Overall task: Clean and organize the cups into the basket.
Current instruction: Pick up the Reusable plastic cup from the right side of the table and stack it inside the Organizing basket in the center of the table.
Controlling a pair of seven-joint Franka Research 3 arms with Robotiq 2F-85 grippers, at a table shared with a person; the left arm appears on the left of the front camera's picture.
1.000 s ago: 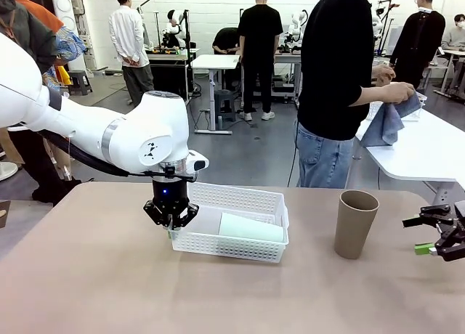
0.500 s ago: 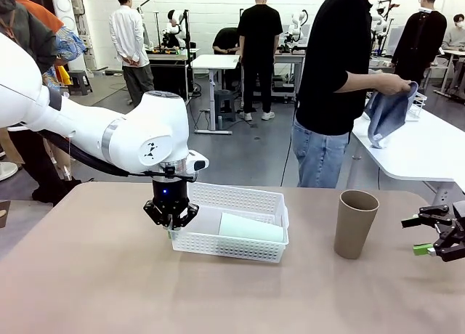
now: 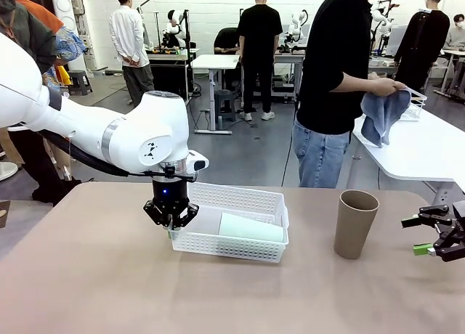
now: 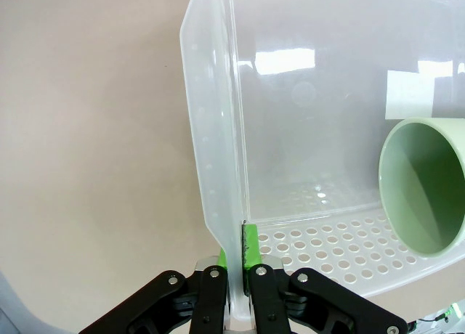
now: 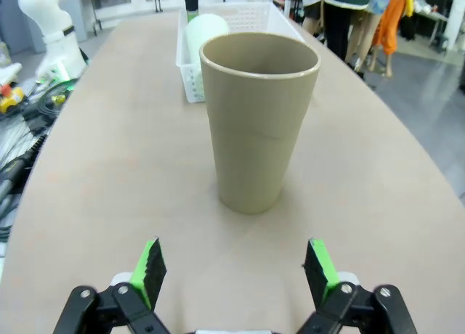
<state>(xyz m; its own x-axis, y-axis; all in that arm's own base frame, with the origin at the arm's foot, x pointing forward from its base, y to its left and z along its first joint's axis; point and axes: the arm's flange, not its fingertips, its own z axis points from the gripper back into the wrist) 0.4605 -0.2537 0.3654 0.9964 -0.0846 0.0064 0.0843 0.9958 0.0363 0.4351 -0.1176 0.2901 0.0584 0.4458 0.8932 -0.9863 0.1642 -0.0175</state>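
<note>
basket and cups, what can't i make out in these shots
front view: near wall of the basket hides the underside of the mint cup
left wrist view: right edge crops the mint cup
right wrist view: the tan cup hides its own inside bottom
front view: right gripper cut off by the edge

Glossy, translucent plastic basket (image 4: 211, 131); smooth matte mint cup (image 4: 425, 181) at right; smooth matte tan cup (image 5: 259, 123); my pads (image 4: 249, 247) look matte.

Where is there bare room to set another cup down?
Bare table lies between the basket and the tan cup, and along the near edge. Crowded: the basket's left end, gripped by the left end effector, and the mint cup inside.
</note>
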